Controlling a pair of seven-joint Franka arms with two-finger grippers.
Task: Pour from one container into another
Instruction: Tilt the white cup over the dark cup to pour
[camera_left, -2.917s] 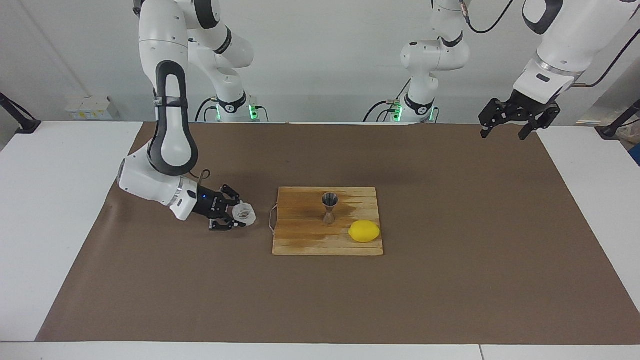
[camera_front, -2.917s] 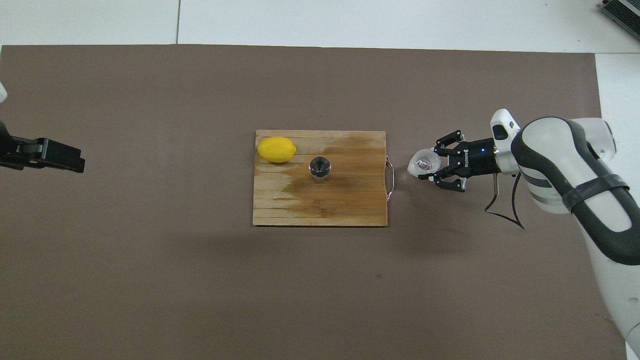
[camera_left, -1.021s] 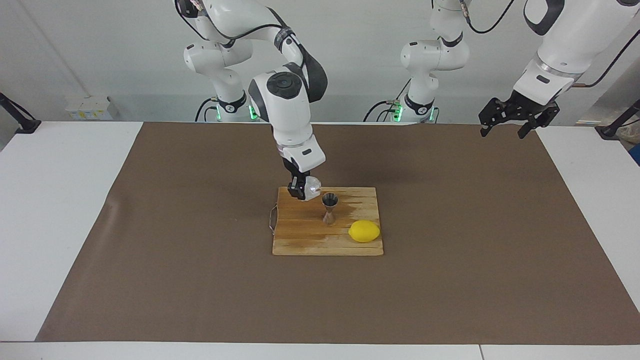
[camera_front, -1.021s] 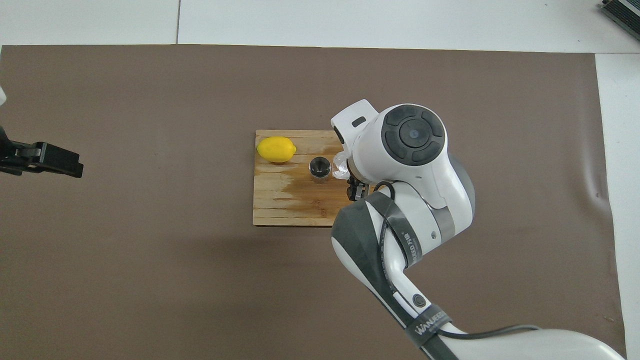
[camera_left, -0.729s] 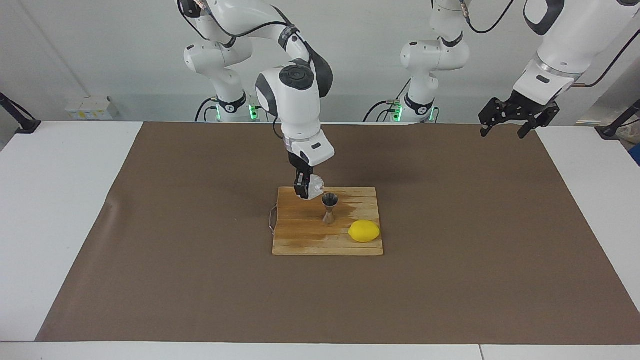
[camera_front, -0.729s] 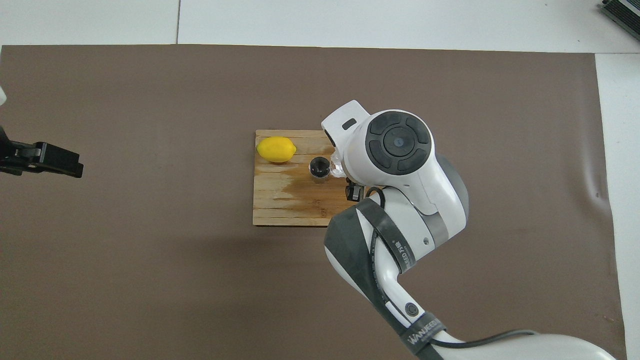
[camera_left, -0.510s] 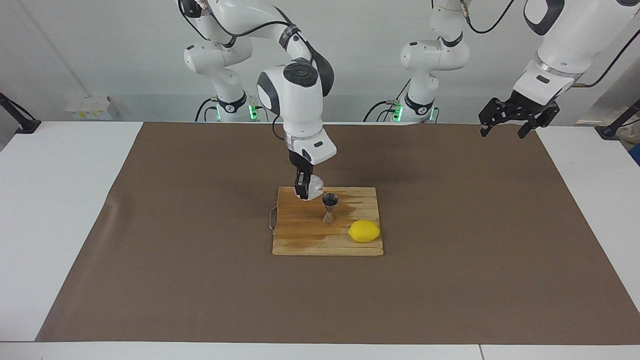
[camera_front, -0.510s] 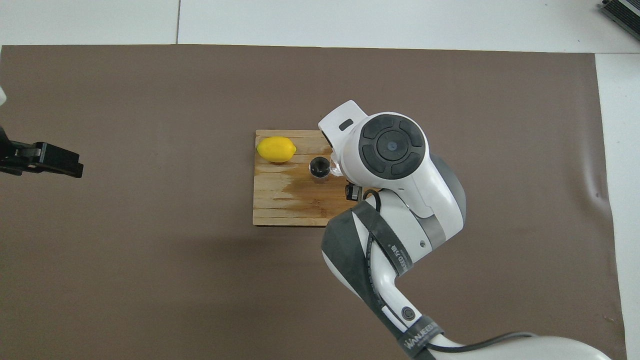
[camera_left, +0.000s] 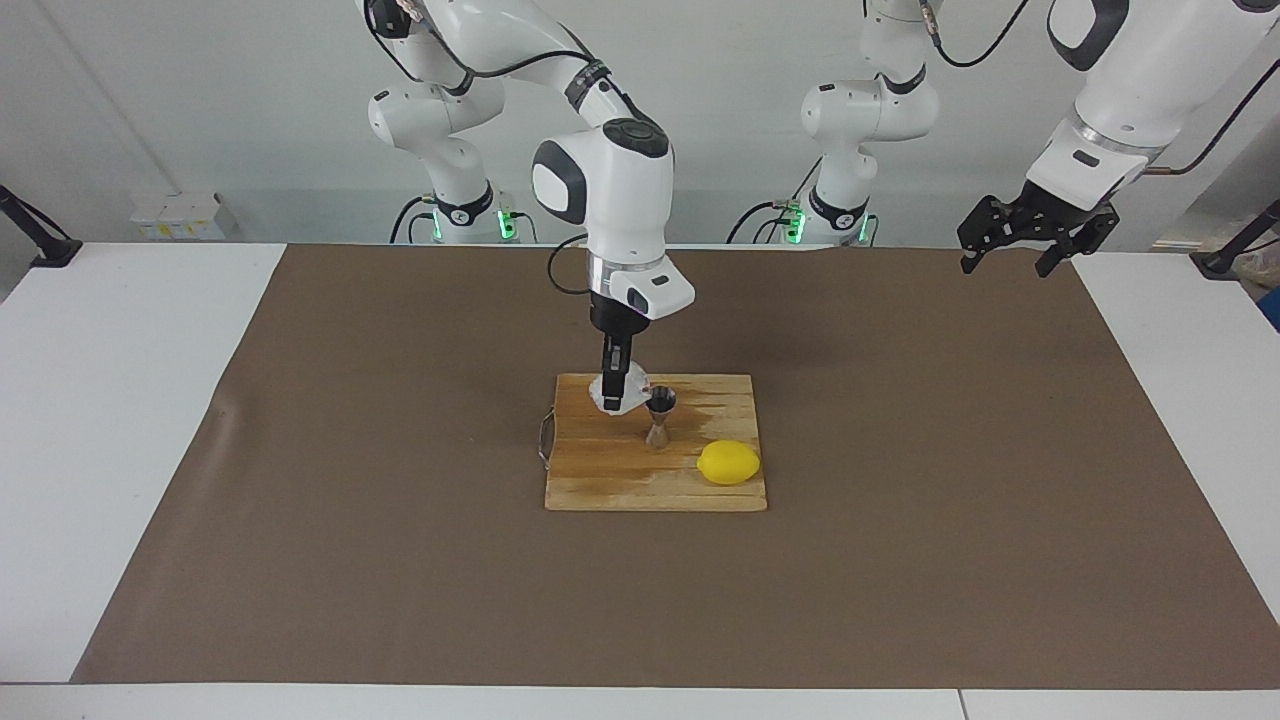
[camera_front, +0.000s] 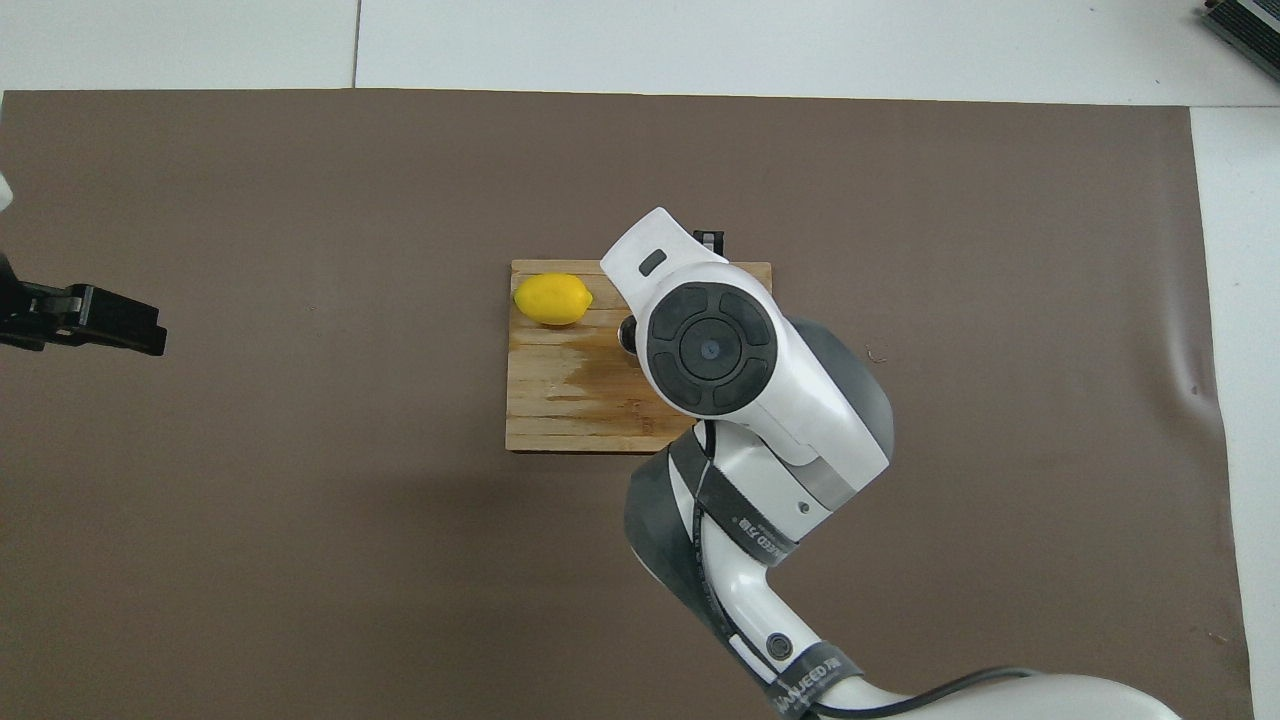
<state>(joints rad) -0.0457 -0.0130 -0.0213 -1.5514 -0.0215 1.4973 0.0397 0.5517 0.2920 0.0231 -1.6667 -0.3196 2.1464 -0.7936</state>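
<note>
- Facing view: the right gripper (camera_left: 619, 392) hangs over the board (camera_left: 600, 480), at its edge nearer the robots, pointing down.
- It is closed on the tumbler (camera_left: 621, 391), which is tipped so that its mouth leans toward the jigger (camera_left: 659, 416) and sits at the jigger's rim.
- I cannot tell whether the tumbler touches the rim, or whether anything is flowing.
- The jigger stands upright near the middle of the board.
- The lemon (camera_left: 729, 462) lies on the board's corner toward the left arm's end, farther from the robots than the jigger and apart from it.
- The board rests on the brown mat (camera_left: 400, 560), which covers most of the table (camera_left: 110, 400).
- The left gripper (camera_left: 1022, 237) waits in the air over the mat's side edge at the left arm's end, its fingers spread and holding nothing.
- Overhead view: the right arm (camera_front: 730, 400) covers its own gripper, the tumbler and most of the jigger (camera_front: 626, 334); only a sliver of the jigger's rim shows beside the wrist.
- The lemon (camera_front: 552, 299) sits at the board's (camera_front: 560, 400) corner, farther from the robots.
- The left gripper (camera_front: 105, 320) shows at the frame's edge over the mat (camera_front: 300, 560).
</note>
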